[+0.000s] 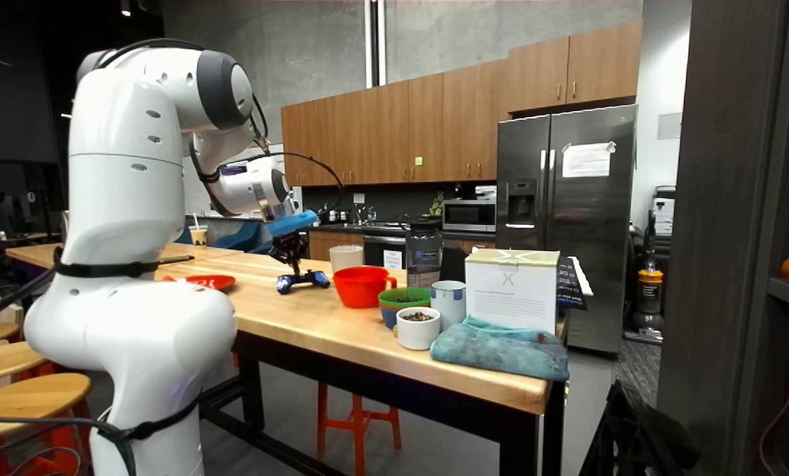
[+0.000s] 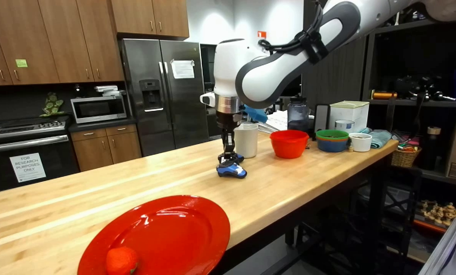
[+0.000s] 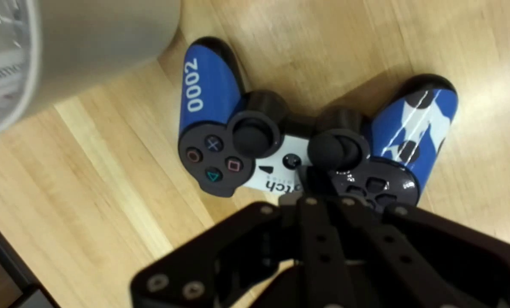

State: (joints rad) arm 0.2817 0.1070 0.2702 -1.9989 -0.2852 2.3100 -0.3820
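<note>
"One controller lies face up on the table, and we see the gripper at its six o'clock in the wrist view. What are the fingers doing?"

"They're clenched together, with nothing we can make out between them. In an exterior view the wrist hangs at a slight tilt, which we'd judge lets the fingers fit at one stick's six o'clock."

"And the cup?"

"Upright at ten o'clock in the wrist view, just beside a grip of the controller. It runs out of view, and we can read only part of the lettering inside its rim."

"What stands farther out?"

"In an exterior view, we have the bowl at two o'clock from the controller and the plate between seven and eight, probably apart so the arm has room. The strawberry on the plate is cut off at the bottom edge."

"So what can't we settle?"

"Whether the fingers touch the controller: the gripper hides its face towards five o'clock, and we lose its underside altogether."
</note>
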